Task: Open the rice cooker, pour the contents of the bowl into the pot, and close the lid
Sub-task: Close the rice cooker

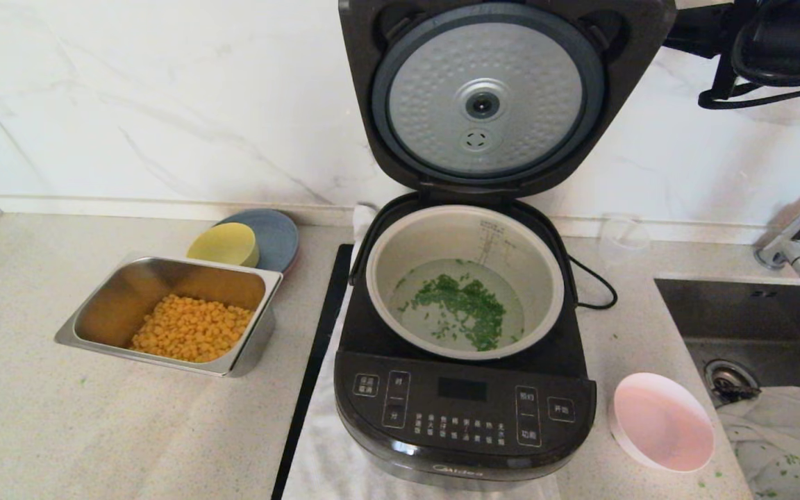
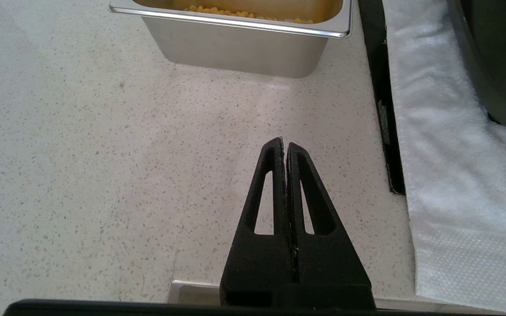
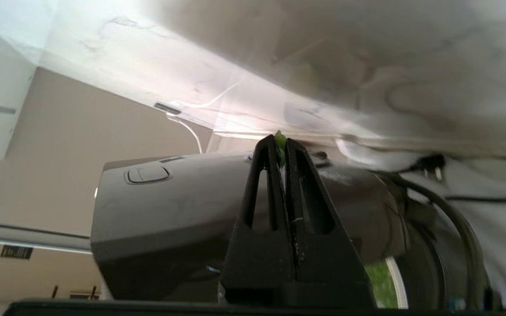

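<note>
The black rice cooker (image 1: 466, 410) stands in the middle of the counter with its lid (image 1: 487, 97) swung fully up, dimpled silver plate facing me. Chopped green contents (image 1: 462, 305) lie in the grey-beige pot (image 1: 400, 243). The pink-white bowl (image 1: 660, 420) sits empty on the counter to the cooker's front right. My right arm (image 1: 754, 42) is raised behind the lid's upper right corner. Its gripper (image 3: 281, 145) is shut against the lid's black outer face (image 3: 169, 210), with a green scrap stuck between its tips. My left gripper (image 2: 284, 145) is shut and hovers over bare counter near the steel tray.
A steel tray (image 1: 80, 326) of corn kernels sits left of the cooker, with a yellow bowl (image 1: 223, 244) and grey-blue plate (image 1: 278, 232) behind it. A white towel (image 1: 323, 451) lies under the cooker. At right are a sink (image 1: 754, 312), faucet (image 1: 799, 243) and clear cup (image 1: 623, 239).
</note>
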Robot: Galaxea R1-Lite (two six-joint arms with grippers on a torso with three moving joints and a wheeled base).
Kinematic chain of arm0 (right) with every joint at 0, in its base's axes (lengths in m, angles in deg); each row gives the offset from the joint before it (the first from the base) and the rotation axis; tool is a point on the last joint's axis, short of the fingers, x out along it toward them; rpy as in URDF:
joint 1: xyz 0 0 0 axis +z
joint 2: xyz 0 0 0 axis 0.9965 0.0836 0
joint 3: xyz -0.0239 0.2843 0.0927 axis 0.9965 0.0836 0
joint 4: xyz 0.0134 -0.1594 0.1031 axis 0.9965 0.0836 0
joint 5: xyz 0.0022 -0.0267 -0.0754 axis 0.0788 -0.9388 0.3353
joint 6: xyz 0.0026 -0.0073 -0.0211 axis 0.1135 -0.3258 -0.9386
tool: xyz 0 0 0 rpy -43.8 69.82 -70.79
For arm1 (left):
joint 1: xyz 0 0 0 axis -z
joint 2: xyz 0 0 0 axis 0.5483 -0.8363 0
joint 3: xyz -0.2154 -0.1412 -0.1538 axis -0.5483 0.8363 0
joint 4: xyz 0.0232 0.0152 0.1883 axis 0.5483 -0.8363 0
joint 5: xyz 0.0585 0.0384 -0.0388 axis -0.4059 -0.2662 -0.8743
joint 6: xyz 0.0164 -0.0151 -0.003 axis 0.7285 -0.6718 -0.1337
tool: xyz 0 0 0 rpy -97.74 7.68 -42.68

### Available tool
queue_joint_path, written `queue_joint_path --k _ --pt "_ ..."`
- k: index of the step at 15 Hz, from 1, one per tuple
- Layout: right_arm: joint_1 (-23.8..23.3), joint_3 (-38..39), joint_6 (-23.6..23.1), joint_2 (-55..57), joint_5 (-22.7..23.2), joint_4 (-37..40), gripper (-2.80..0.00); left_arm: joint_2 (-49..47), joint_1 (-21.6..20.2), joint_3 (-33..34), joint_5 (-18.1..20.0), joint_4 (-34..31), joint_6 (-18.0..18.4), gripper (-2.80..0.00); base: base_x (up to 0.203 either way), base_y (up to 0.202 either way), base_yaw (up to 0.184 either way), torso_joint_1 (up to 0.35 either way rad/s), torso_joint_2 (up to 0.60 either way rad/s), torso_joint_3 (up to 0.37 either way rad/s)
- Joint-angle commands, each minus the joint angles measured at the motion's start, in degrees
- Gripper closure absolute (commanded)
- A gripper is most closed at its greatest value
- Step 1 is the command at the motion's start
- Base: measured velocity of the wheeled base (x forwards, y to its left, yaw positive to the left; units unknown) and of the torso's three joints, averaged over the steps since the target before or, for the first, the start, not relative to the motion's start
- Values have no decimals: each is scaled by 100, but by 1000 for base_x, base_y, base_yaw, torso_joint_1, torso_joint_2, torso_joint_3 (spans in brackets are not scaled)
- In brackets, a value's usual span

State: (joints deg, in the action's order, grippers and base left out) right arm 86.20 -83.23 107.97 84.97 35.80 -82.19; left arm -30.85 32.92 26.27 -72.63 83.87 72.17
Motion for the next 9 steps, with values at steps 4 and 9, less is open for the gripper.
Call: queue_joint_path --k 4,9 --pt "221 -8 29 280 32 -266 0 0 -2 0 3 0 3 0 0 0 0 0 0 0" --pt "449 -8 37 347 15 -529 0 -8 -2 0 3 0 3 0 0 0 0 0 0 0"
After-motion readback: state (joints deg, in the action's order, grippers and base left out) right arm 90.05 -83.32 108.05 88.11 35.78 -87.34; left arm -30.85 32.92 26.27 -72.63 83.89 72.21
